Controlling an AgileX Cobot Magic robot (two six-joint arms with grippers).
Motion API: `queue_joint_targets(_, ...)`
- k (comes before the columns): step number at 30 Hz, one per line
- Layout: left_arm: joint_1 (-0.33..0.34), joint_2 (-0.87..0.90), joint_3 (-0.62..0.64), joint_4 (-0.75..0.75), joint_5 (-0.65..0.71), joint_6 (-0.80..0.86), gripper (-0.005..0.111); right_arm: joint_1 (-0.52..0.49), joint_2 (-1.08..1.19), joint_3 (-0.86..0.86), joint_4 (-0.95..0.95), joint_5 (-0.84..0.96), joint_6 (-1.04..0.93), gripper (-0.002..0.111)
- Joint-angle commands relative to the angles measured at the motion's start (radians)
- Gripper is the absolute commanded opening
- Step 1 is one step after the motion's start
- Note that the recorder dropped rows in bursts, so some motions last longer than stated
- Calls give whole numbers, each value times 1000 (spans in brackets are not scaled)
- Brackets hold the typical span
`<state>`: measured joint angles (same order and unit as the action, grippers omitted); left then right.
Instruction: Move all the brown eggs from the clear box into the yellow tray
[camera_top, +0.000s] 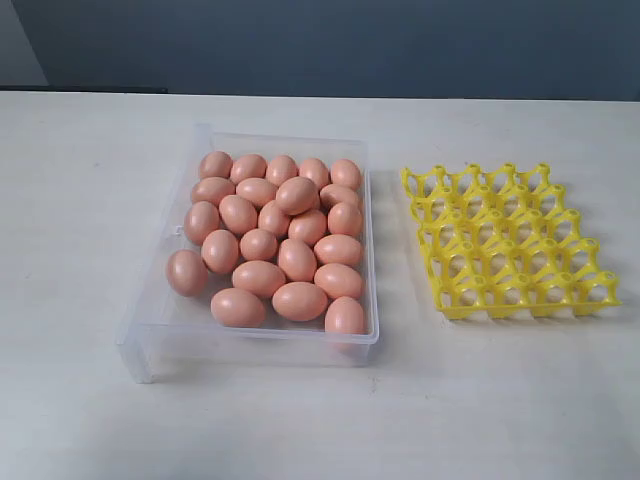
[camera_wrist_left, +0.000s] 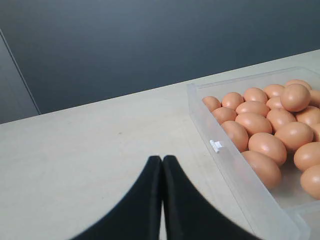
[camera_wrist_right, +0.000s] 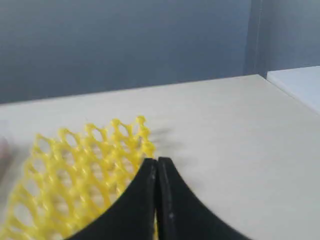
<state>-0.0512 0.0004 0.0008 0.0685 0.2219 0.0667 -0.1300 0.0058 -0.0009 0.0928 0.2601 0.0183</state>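
Judging them smooth, light, fragile, grip the brown eggs gently across the middle. Both arms' jaws are together, empty.

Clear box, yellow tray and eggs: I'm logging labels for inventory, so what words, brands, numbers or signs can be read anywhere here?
None: no word, number, brand or sign shows on the brown eggs, the clear box, the yellow tray or the table in any view.
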Motion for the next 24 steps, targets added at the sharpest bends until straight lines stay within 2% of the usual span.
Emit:
queue_joint_targets(1, 0, 0, -1, -2, -15, -3, 0, 3, -6, 1, 397, -186, 90, 0)
queue_joint_targets(3, 0, 0, -1, -2, -15, -3, 0, 3, -6, 1, 590, -268, 90, 0)
queue_joint_targets(7, 0, 0, -1, -2, -15, -3, 0, 3, -6, 1, 779, -353, 90, 0)
queue_joint_targets(16, 0, 0, -1, -2, -15, -3, 0, 3, -6, 1, 817, -270, 90, 0)
queue_joint_targets(18, 0, 0, -1, -2, -15, -3, 0, 3, -6, -40, 751, -267, 83, 0)
queue_joint_targets(20, 0, 0, -1, -2, -15, -3, 0, 3, -3, -164, 551, -260, 69, 0)
queue_joint_targets(24, 0, 0, -1, -2, -15, -3, 0, 3, 195, -402, 299, -170, 58, 0)
